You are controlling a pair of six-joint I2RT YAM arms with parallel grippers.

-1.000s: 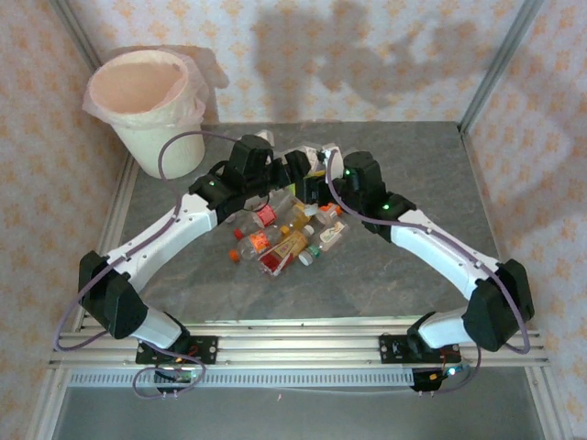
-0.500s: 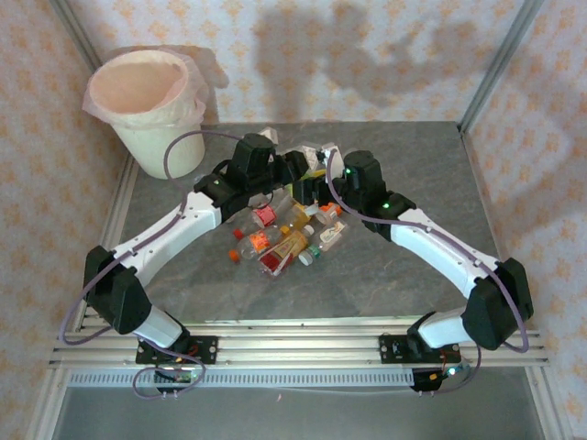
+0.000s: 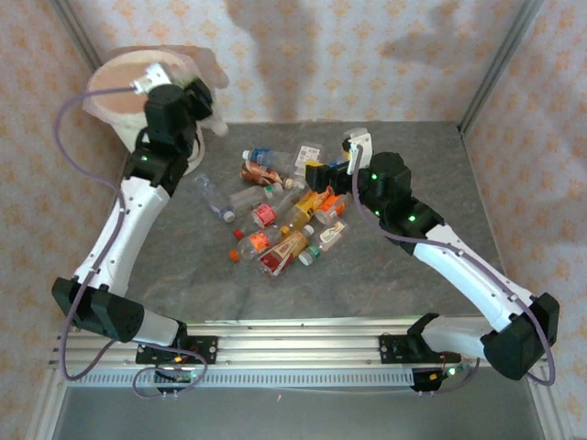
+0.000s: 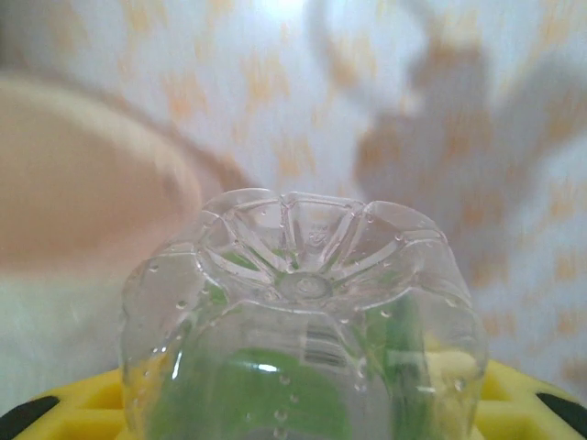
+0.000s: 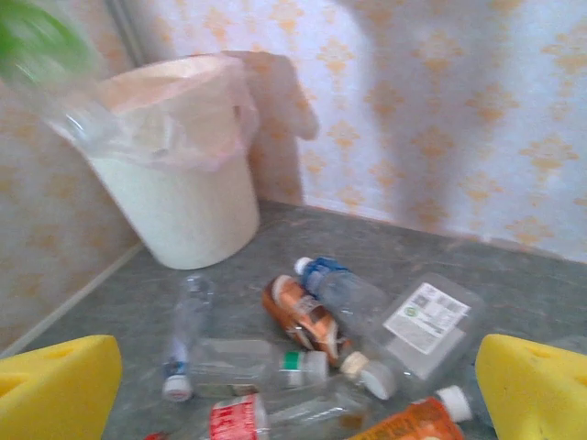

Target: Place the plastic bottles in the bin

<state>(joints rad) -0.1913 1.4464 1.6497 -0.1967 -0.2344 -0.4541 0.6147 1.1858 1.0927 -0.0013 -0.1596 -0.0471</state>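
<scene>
Dangling one bottle over the bin

So the left hand (image 3: pixel 171 92) is up at the far left corner of the table (image 3: pixel 417 160), clamped shut on a clear green-label bottle (image 4: pixel 303 321). Its ribbed base faces the wrist camera between the yellow pads (image 4: pixel 527 399), and it hangs right above the pink-lined rim of the bin (image 3: pixel 104 92). Meanwhile the right hand (image 3: pixel 335 158) is spread wide with nothing in it, hovering over the far side of the plastic bottles (image 3: pixel 284 220) strewn around the middle of the table. From the right wrist you can spot a blue-label one (image 5: pixel 335 280), an orange-label one (image 5: pixel 298 312) and a squashed one with a white sticker (image 5: pixel 426 316) lying close together, well apart from the bin.
</scene>
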